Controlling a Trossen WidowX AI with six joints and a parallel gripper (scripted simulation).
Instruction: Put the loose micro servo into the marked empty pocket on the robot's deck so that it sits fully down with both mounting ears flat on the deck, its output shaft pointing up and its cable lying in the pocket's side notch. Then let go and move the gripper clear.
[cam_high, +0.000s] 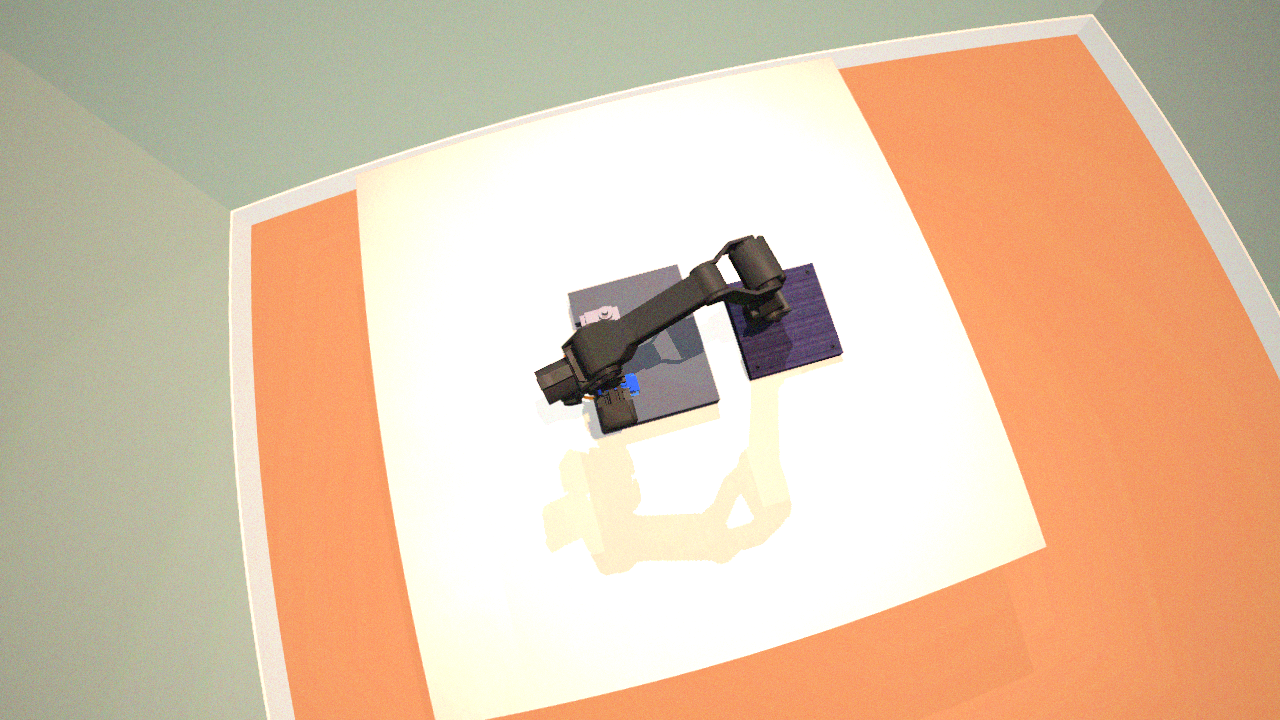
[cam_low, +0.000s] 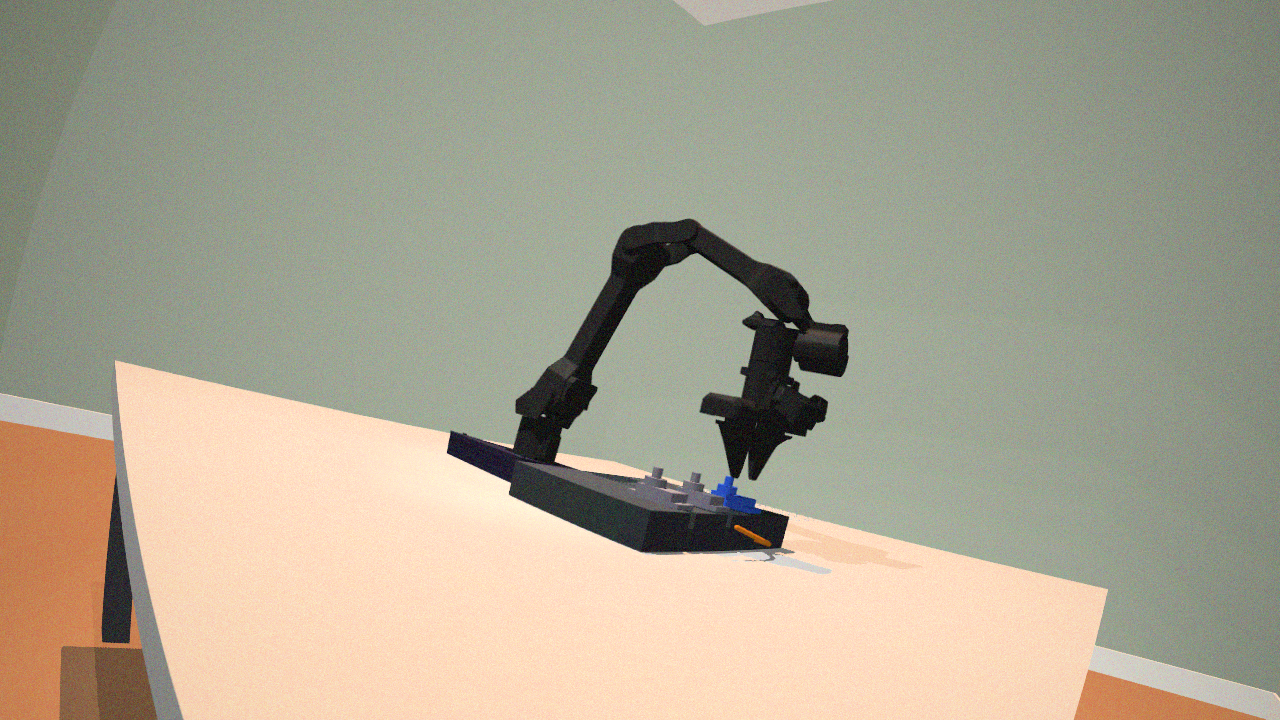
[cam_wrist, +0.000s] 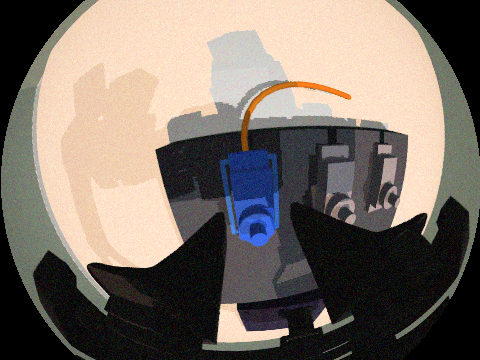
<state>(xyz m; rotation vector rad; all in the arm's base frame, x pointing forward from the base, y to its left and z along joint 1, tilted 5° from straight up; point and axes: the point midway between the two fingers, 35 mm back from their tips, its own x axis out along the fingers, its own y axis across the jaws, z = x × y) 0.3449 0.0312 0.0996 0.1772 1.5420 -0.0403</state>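
The blue micro servo sits low in the dark grey deck near its end, with the output shaft pointing up. Its top stands about level with the grey servos beside it. Its orange cable runs out over the deck's end edge in an arc. My gripper hangs just above the servo. Its fingers stand apart on either side and do not touch the servo.
Two grey servos sit in the deck next to the blue one. The arm's base stands on a purple plate beside the deck. The deck lies mid-table, well away from the table's edges.
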